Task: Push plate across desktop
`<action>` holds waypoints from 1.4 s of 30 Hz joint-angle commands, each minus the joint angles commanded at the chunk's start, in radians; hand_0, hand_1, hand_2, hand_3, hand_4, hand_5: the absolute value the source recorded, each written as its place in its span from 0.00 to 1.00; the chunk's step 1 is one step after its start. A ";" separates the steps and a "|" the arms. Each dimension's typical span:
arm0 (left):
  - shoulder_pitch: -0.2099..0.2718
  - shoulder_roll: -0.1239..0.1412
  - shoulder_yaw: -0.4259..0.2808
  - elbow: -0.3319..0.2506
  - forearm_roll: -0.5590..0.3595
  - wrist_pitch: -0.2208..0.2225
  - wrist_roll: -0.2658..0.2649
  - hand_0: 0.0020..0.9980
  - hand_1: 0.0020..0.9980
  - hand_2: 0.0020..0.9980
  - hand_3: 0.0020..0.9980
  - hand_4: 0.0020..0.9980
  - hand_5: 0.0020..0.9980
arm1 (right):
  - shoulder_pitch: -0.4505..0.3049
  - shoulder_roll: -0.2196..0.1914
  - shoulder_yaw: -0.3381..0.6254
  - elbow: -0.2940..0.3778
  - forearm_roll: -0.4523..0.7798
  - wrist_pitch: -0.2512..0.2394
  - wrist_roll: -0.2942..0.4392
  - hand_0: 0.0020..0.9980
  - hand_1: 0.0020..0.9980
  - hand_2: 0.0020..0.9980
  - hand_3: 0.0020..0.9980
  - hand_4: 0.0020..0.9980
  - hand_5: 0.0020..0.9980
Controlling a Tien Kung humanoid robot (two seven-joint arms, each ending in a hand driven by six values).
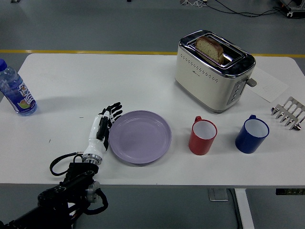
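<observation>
— Where does the plate stand?

— The lilac plate (140,136) lies flat on the white tabletop (119,81), left of centre and near the front edge. The red mug (202,136) stands just beside it on the right, not touching.

— And the hand?

— The left hand (101,128) lies edge-on against the plate's left rim. Its fingers (113,109) are stretched out straight and slightly fanned, gripping nothing. The black arm enters from the lower left corner. No right arm is visible.

— Other items?

— A blue mug (252,134) stands right of the red one, apart from it. A cream toaster (212,70) with a bread slice (210,48) in its slot sits behind them. A metal rack (289,112) is at the right edge, a water bottle (14,90) at the far left.
</observation>
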 joint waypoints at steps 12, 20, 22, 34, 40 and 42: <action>-0.018 0.000 0.057 -0.003 -0.019 0.005 0.000 0.76 0.79 0.81 0.75 0.35 1.00 | -0.007 0.000 -0.005 0.000 0.007 0.000 -0.002 0.64 0.61 0.64 0.58 0.36 0.16; -0.013 0.000 -0.003 0.001 0.007 0.022 0.000 0.76 0.79 0.81 0.74 0.35 1.00 | -0.011 0.000 -0.006 0.000 0.009 0.001 -0.003 0.64 0.61 0.64 0.58 0.36 0.16; -0.007 0.000 -0.047 0.002 0.013 0.039 0.000 0.76 0.79 0.81 0.74 0.35 1.00 | -0.011 -0.001 -0.005 0.000 0.006 0.002 -0.002 0.64 0.61 0.64 0.58 0.36 0.16; 0.053 0.115 -0.374 -0.044 0.083 0.053 0.000 0.66 0.65 0.70 0.63 0.37 0.98 | -0.003 -0.014 -0.004 0.000 0.025 -0.003 0.002 0.64 0.61 0.64 0.58 0.36 0.16; 0.109 0.203 -0.554 -0.104 0.150 0.014 0.000 0.65 0.63 0.67 0.61 0.37 0.99 | -0.001 -0.019 0.000 0.000 0.032 -0.008 0.004 0.64 0.61 0.64 0.58 0.36 0.16; 0.136 0.234 -0.612 -0.124 0.164 0.000 0.000 0.65 0.63 0.67 0.61 0.37 0.99 | -0.001 -0.020 0.000 0.000 0.034 -0.010 0.004 0.64 0.61 0.64 0.58 0.36 0.16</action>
